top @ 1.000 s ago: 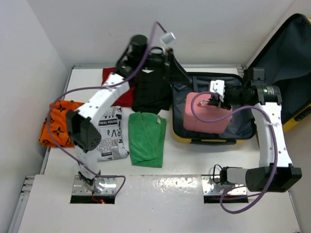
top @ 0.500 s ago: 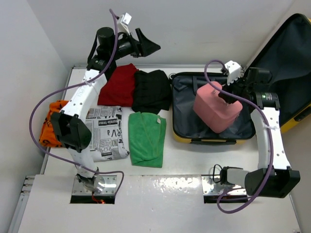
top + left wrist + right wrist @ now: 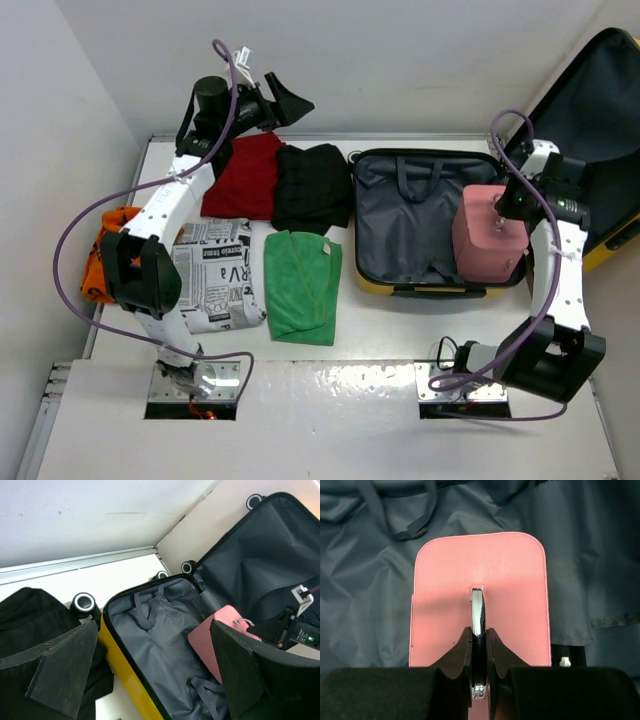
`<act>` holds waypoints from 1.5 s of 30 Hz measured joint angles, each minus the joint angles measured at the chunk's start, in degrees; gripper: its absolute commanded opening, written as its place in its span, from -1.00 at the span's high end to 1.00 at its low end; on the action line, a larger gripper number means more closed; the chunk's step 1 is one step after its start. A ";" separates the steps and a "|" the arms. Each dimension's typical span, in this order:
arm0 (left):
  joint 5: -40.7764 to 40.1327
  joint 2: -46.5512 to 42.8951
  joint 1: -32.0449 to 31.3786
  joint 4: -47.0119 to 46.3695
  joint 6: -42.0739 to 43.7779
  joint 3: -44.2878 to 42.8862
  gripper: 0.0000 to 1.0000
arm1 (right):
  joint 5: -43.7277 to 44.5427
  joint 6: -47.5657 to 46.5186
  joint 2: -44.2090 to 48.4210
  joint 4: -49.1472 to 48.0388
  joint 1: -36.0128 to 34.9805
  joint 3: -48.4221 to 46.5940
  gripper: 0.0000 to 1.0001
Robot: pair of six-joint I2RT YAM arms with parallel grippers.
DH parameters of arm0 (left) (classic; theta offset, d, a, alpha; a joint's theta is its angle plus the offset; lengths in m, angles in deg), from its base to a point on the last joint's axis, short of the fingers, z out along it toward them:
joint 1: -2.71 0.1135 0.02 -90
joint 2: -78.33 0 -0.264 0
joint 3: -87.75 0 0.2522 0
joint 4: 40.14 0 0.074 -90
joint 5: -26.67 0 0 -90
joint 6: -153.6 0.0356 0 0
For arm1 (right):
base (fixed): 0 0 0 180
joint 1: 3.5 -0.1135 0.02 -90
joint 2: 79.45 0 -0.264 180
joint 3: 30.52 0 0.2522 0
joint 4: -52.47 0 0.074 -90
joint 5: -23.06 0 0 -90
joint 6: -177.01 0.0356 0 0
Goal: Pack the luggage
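since half a second ago the pink case has swung from a tilt over the middle of the luggage to stand upright at the 3 o'clock side of the tray. the right gripper has its fingers pinched shut on the case's metal handle. the left gripper has barely shifted; it hangs at 11 o'clock, fingers spread wide and empty.

the luggage lies open, right of centre. its base shell is flat on the table and its lid is propped up towards 2 o'clock. the long axis seems to run 6 to 12, wheels at the 12 end.

the glossy shell looks stiff and probably slippery, and the grey lining is soft. the lid's free rim looks the best place to take hold, rather than the smooth face.
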 measured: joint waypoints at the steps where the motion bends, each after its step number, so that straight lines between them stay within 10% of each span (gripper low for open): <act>1: 0.07 -0.04 0.20 -0.48 -0.13 0.44 -1.00 | 0.02 0.81 -0.44 -0.44 0.66 0.11 1.00; 28: 0.57 -0.04 1.84 -2.60 -0.26 3.45 -1.00 | -5.27 -0.61 -3.61 -8.98 4.55 5.18 1.00; 45: -0.92 0.52 0.37 -0.39 2.60 2.95 -1.00 | 20.02 -15.02 -1.29 -13.73 -11.34 9.79 1.00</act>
